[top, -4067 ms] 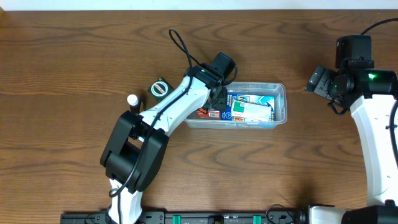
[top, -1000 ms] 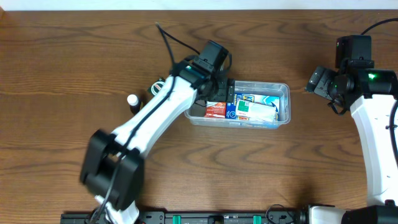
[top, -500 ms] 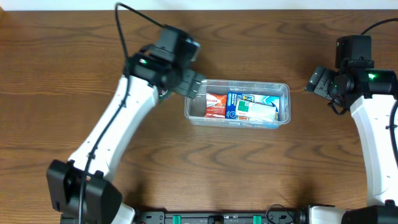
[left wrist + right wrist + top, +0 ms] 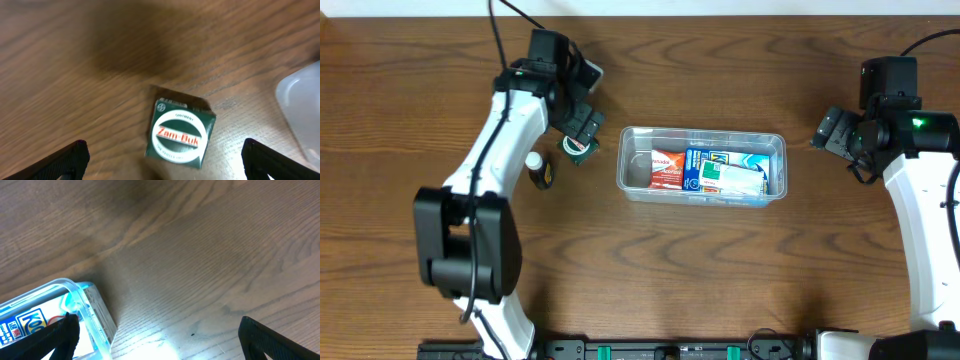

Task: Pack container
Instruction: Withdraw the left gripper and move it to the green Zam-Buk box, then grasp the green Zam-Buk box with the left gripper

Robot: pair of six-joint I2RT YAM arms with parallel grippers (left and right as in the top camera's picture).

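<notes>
Bottle [image 4: 538, 172], small, white-capped, on table [image 4: 420, 80] at far left, just beside left arm [image 4: 505, 120]. Left jaws spread wide, empty, poised above green ointment box [image 4: 180, 134] marked Zam-Buk. Box flat on table, label up, framed between the jaws in wrist view, untouched by either.

Container [image 4: 703, 132] at table centre, near right of box but apart from it. Red packet [image 4: 667, 170] and blue packet [image 4: 725, 172] inside, bare floor showing at its left end.

Right jaws spread wide, empty, well apart to right of container, above bare table.

Step in hand, by judgement: pickup of ointment box; packing part done, bottle also outside.

Next move, by judgement: descent astride box, squeeze on opposite sides, lift, carry right to bare left end of container, with care to clear the rim.
</notes>
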